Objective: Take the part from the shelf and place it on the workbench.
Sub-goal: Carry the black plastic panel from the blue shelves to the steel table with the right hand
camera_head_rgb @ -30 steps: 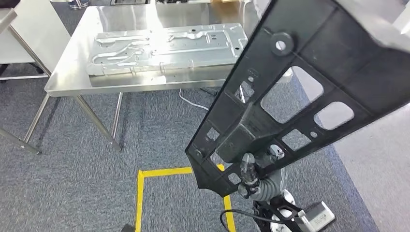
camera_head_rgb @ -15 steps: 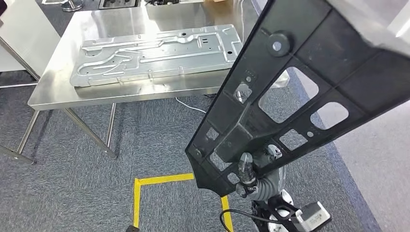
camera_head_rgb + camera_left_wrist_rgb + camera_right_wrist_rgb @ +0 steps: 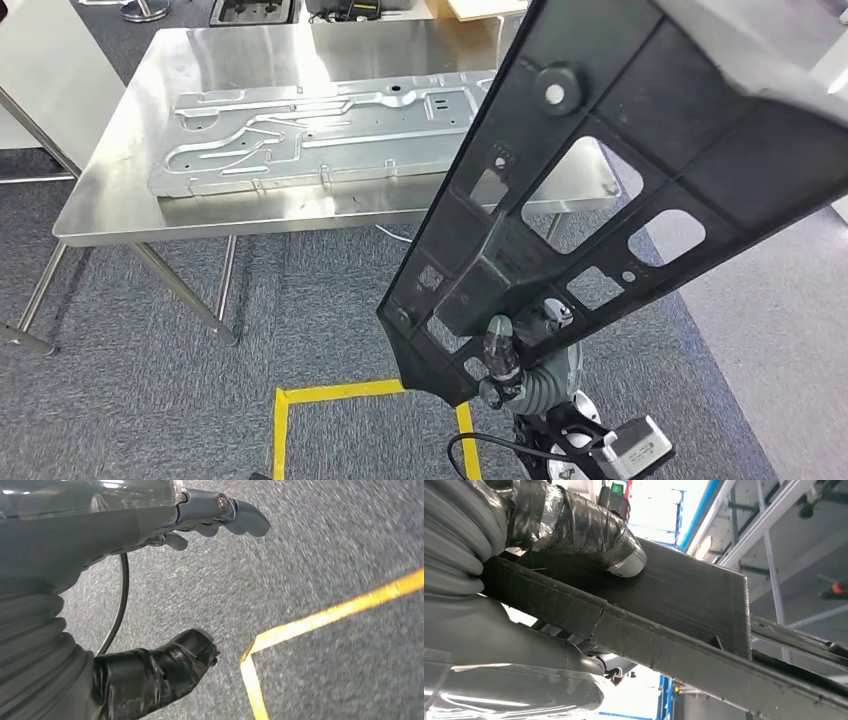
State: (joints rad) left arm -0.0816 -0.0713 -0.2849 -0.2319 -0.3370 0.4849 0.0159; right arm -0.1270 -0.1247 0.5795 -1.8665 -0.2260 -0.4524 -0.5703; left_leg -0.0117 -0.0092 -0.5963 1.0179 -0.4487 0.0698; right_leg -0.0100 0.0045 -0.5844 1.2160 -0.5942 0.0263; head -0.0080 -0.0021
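A large black plastic part (image 3: 620,150) with ribs and cut-outs rises tilted across the right of the head view. My right hand (image 3: 520,365) grips its lower end; in the right wrist view the taped thumb (image 3: 574,525) presses on the part's flat black edge (image 3: 684,610). Ahead stands the steel workbench (image 3: 250,60), with a stamped silver metal plate (image 3: 320,130) lying on it. The part's upper half hides the bench's right end. My left hand (image 3: 100,535) hangs over grey carpet, fingers (image 3: 225,515) and thumb (image 3: 170,660) apart, holding nothing.
Yellow tape (image 3: 330,395) marks a corner on the carpet near my feet, also seen as a yellow line (image 3: 325,615) in the left wrist view. A white cabinet (image 3: 40,80) stands left of the bench. Pale floor (image 3: 780,330) borders the carpet on the right.
The whole picture has shifted: the camera moved and the workbench now sits lower and nearer in view. The black part stays in my right hand's grip.
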